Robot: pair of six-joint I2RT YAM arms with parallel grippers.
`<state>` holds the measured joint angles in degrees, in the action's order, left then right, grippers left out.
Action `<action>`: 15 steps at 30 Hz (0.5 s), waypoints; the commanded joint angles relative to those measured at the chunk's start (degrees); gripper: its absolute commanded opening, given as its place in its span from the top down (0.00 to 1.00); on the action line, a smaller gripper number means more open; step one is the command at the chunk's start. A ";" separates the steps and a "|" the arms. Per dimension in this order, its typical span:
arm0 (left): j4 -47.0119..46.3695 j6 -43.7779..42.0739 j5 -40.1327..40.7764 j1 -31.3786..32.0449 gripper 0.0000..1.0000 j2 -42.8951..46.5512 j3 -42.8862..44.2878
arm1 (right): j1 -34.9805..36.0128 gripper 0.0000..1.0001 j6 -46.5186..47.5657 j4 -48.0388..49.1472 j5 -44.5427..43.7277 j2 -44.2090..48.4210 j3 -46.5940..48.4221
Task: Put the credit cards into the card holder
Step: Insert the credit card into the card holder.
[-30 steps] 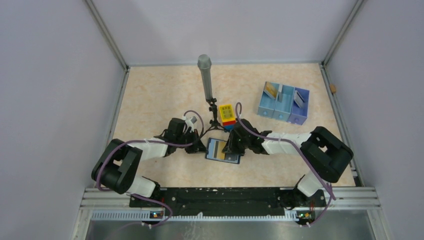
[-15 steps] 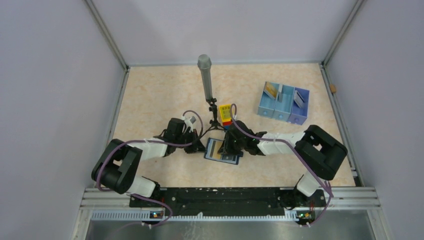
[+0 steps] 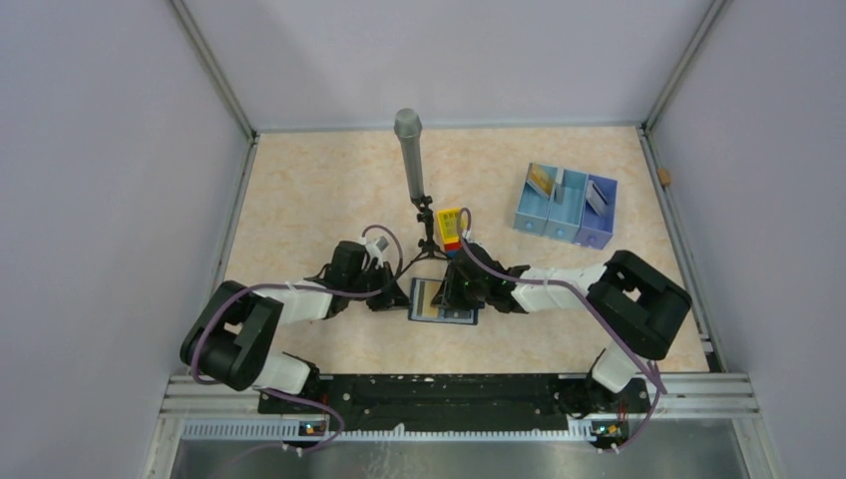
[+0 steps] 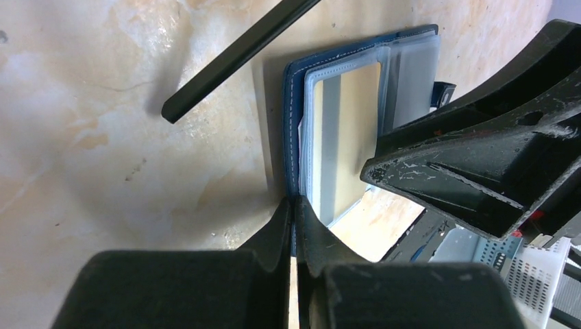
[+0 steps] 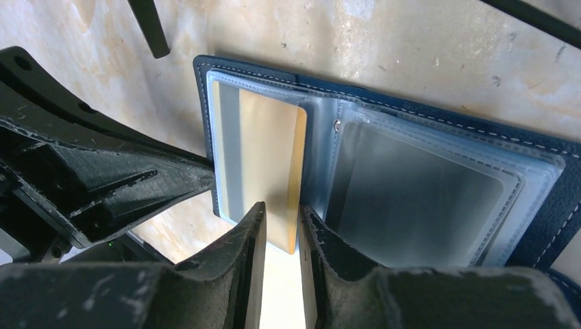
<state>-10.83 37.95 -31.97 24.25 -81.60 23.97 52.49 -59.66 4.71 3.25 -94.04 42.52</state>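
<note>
Card holder (image 3: pixel 431 311) lies open and flat on tabletop (image 3: pixel 309 190), clear sleeves up. Left jaws are closed on holder's left edge: in left wrist view both fingers meet on the navy rim. Right jaws are at holder's middle fold, slightly open around gold card's end.

Gold card is partway into the clear sleeve on holder's left page. Its far end is under the plastic. Its near end sticks out at holder's middle fold, between the right fingers.

Holder's right page has stacked clear sleeves w/ a greyish panel behind. Can't tell if that's a card.

Pale blue tray (image 3: pixel 559 232) sits beyond holder and to its right, well apart, w/ 3 compartments. The compartment nearest holder has a tan card (image 3: pixel 540 180) leaning inside. The one farthest from holder has a pale card (image 3: pixel 596 198), also tilted. The middle one shows a small pale sliver, too small to ID.

Yellow-topped brick block (image 3: pixel 452 228) stands just beyond holder's far edge. Mic stand (image 3: pixel 410 160) is upright beyond holder, a bit left of the block. One tripod leg reaches near holder's far-left corner.
</note>
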 commanded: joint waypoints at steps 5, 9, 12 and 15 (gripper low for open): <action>-5.29 2.46 -1.89 0.40 1.00 2.28 -2.35 | 0.96 0.62 4.01 -0.63 -6.34 8.29 -0.84; -6.80 3.54 -2.16 1.06 1.00 2.62 -2.86 | 0.96 0.51 7.42 -6.40 -11.46 14.44 -1.26; -8.44 5.03 -1.95 2.66 1.00 2.52 -3.13 | -0.23 0.40 11.63 -13.47 -15.60 18.06 0.23; -9.71 6.45 -1.26 5.33 1.00 1.95 -3.06 | -4.06 0.33 15.75 -20.42 -18.66 20.68 2.20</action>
<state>-15.86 42.22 -32.73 26.83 -80.38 21.50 51.90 -51.03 -4.99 -8.34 -76.88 41.69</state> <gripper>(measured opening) 0.002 0.629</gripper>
